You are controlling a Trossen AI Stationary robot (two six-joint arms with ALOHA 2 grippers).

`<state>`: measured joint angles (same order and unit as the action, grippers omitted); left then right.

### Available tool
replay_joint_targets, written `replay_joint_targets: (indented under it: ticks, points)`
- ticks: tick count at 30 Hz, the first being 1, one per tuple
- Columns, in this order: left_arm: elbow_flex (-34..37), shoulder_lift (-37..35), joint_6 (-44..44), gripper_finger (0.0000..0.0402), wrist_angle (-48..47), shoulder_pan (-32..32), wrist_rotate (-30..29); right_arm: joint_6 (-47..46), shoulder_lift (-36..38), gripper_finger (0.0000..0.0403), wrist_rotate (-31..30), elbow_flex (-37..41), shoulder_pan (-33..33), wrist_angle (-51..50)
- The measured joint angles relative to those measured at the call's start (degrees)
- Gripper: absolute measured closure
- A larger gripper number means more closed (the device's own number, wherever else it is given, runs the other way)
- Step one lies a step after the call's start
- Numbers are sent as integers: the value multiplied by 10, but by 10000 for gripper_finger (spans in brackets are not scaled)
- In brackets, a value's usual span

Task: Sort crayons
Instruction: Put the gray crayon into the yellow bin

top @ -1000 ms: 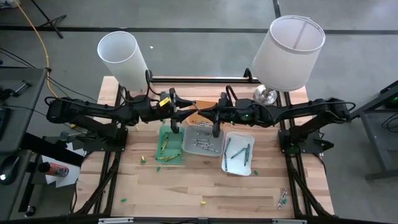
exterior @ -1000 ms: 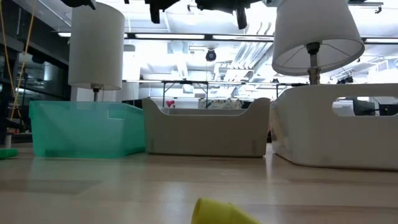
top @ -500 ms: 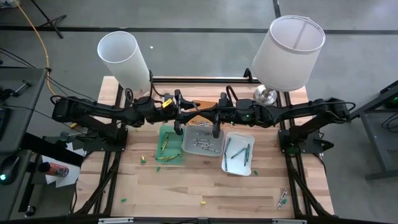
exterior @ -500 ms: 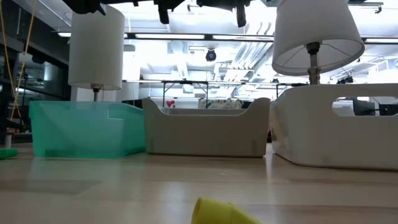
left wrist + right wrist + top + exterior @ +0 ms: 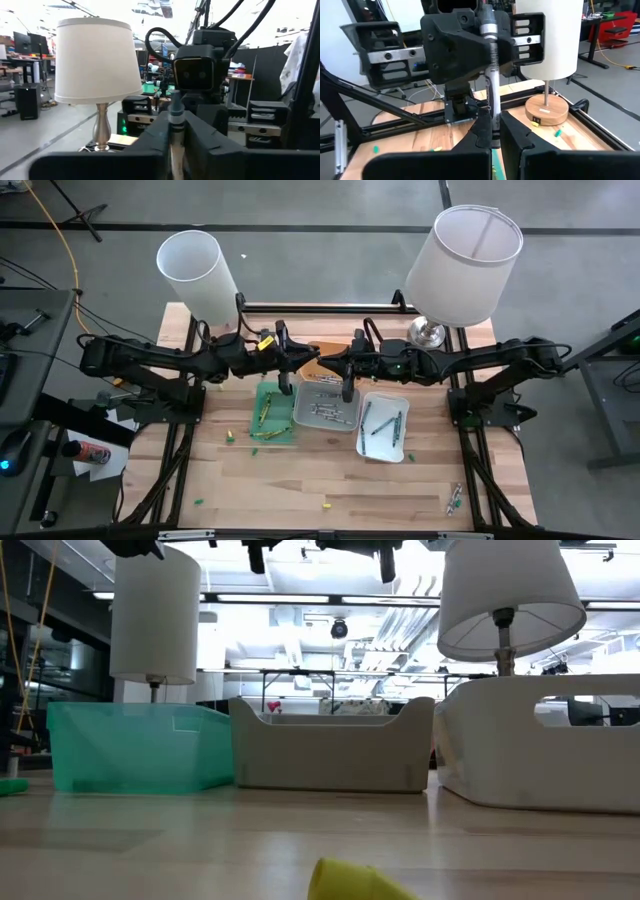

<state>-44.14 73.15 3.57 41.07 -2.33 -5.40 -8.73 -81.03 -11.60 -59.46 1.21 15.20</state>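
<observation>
Above the back edge of the trays, found one grey-white crayon (image 5: 490, 70) spanned in mid-air between both grippers: right gripper (image 5: 338, 366) clamped on one end, left gripper (image 5: 292, 364) closed about the other. Risk of snapping or bending under any pull or twist with both grips on. Risk also of a drop into the wrong tray, likely the green tray (image 5: 254, 420) or the grey tray (image 5: 296, 418) below, on release by the right before a firm left hold on so thin a stick.
</observation>
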Motion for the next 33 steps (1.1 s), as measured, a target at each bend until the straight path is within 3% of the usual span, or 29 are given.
replay_joint_targets:
  ticks: [2, 5, 10, 19, 26, 33]
  points:
    - [0, 0, 3, 389, -4, 0, 0, 0, 0, 400, 0, 0, 0, 0]
    - [0, -1, 8, 388, -4, -3, 2, -1, 0, 385, -2, 0, 0, 5]
    - [1, -15, -5, 396, -22, -11, -4, -17, 11, 332, -14, 1, 0, 5]
    - [2, -131, -35, 399, -206, -27, -48, -29, 102, 212, -169, 1, -1, -113]
    - [3, -161, -37, 400, -314, -25, -56, -57, 145, 202, -204, 0, -1, -180]
    - [3, -73, -4, 401, -304, -25, -37, -105, 146, 202, -214, 1, -1, -225]
